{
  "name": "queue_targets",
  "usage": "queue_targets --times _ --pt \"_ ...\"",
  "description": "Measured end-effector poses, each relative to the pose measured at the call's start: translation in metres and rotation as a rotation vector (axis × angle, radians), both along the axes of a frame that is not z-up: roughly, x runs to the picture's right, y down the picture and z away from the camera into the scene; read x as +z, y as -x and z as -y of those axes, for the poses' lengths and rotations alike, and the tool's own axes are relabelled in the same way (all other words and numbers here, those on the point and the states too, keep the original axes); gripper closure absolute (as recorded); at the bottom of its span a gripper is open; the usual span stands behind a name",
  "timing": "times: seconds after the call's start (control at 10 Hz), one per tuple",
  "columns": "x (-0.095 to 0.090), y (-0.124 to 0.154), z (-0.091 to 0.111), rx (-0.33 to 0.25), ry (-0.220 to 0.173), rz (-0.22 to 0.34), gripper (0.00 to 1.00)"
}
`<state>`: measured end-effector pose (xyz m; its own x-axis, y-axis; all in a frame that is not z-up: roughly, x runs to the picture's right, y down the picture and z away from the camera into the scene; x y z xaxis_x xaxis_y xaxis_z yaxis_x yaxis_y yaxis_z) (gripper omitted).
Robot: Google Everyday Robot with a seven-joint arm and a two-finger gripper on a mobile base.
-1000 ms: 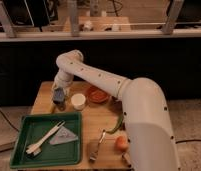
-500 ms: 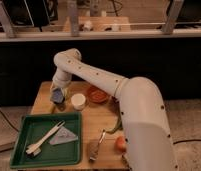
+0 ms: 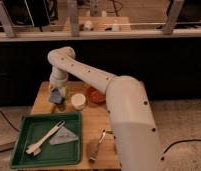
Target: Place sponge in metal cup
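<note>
- The gripper [image 3: 57, 93] hangs low at the far left part of the wooden table [image 3: 96, 125], with a dark blue-grey shape at its tip.
- We cannot tell if the gripper is closed on something or has let go; its tip merges with the shape there.
- The sponge we cannot make out for certain. It may be at the tip of the gripper or already inside the cup.
- In our judgement the task is in its last step: the carry to the cup looks done, while the release and the lift away are left, or at least not confirmed.
- Just beside the gripper, on the side of the robot body, stands a white cup [image 3: 78, 101], and beyond it a red bowl [image 3: 96, 95]. Both are close enough to be touched on the way out.
- In front of the gripper, nearer to the camera, lies a green tray [image 3: 19, 145] with a white utensil [image 3: 44, 140] and a grey triangular piece [image 3: 63, 136].
- A metal tool [image 3: 96, 148] lies well apart, near the table edge.
</note>
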<state>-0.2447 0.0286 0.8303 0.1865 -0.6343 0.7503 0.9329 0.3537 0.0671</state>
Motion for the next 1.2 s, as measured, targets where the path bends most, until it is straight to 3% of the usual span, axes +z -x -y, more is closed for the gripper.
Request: queue_targets --times 0.3,0.5,1.2 --pt "0.0013 -0.0041 0.0006 -0.002 0.051 0.005 0.38" --pt "0.0016 -0.0036 -0.0001 -0.001 0.065 0.008 0.24" --pt "0.0011 -0.0031 -0.0059 -0.019 0.076 0.009 0.20"
